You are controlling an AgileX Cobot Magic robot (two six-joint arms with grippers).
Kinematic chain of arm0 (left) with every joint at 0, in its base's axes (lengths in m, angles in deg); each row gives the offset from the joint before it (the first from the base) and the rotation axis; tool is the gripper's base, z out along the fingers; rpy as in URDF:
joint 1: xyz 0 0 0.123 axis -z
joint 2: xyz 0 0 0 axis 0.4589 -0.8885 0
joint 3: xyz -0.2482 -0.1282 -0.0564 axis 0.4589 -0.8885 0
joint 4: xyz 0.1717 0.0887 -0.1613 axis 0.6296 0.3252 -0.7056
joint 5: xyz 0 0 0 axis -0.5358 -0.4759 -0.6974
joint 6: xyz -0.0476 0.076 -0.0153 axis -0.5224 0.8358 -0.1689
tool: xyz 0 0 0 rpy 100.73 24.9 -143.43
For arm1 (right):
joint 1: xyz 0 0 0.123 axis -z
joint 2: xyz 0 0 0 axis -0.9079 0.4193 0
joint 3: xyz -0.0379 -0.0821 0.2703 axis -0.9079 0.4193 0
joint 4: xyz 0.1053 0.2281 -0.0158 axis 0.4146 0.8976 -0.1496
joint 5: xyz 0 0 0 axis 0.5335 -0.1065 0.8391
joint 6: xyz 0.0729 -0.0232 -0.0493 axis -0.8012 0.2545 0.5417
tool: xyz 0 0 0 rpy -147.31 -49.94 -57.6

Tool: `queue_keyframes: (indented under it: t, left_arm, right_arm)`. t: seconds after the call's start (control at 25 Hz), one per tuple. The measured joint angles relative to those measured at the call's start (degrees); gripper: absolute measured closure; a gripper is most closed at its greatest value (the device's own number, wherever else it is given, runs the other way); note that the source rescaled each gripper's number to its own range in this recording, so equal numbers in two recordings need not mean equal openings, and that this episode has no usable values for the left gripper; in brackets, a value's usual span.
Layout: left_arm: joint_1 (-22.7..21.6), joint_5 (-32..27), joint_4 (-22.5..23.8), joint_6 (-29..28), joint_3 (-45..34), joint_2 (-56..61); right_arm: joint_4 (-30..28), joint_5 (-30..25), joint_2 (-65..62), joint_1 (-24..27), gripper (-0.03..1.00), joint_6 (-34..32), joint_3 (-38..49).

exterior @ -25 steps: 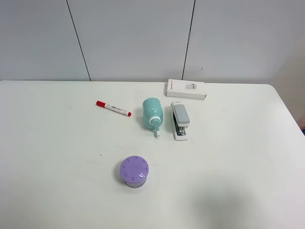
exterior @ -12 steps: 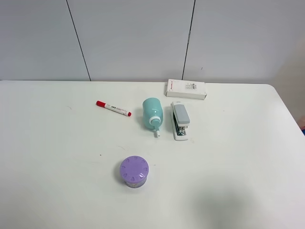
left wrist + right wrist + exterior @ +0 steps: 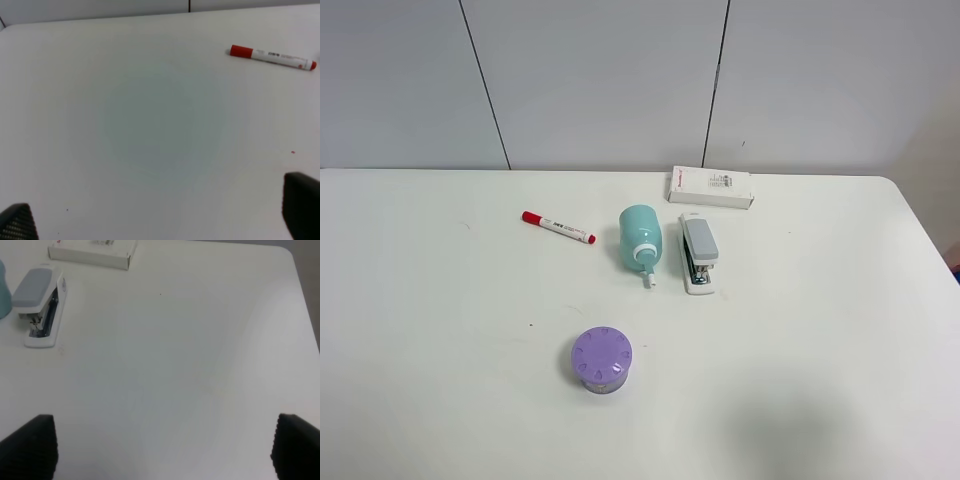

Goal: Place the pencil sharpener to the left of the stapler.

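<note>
The teal pencil sharpener [image 3: 640, 238] lies on the white table [image 3: 820, 330] with its white crank pointing toward the front edge. Just to its right, a narrow gap away, lies the grey and white stapler [image 3: 698, 253]. In the right wrist view the stapler [image 3: 39, 306] shows far off, with a sliver of the teal sharpener [image 3: 2, 290] at the frame edge. My right gripper [image 3: 162, 447] is open over bare table, nothing between its fingers. My left gripper [image 3: 160, 220] is open too, over bare table. Neither gripper shows in the exterior view.
A red-capped marker [image 3: 558, 227] lies left of the sharpener, also seen as the marker [image 3: 272, 56] in the left wrist view. A flat white box [image 3: 711, 186] sits behind the stapler. A purple round container [image 3: 601, 360] stands nearer the front edge.
</note>
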Motion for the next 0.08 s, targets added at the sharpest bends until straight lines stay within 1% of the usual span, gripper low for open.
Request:
queue_keyframes:
  t: [0.08]
  left_arm:
    - [0.0,0.0,0.0,0.0,0.0,0.0]
  right_arm:
    - [0.0,0.0,0.0,0.0,0.42,0.0,0.0]
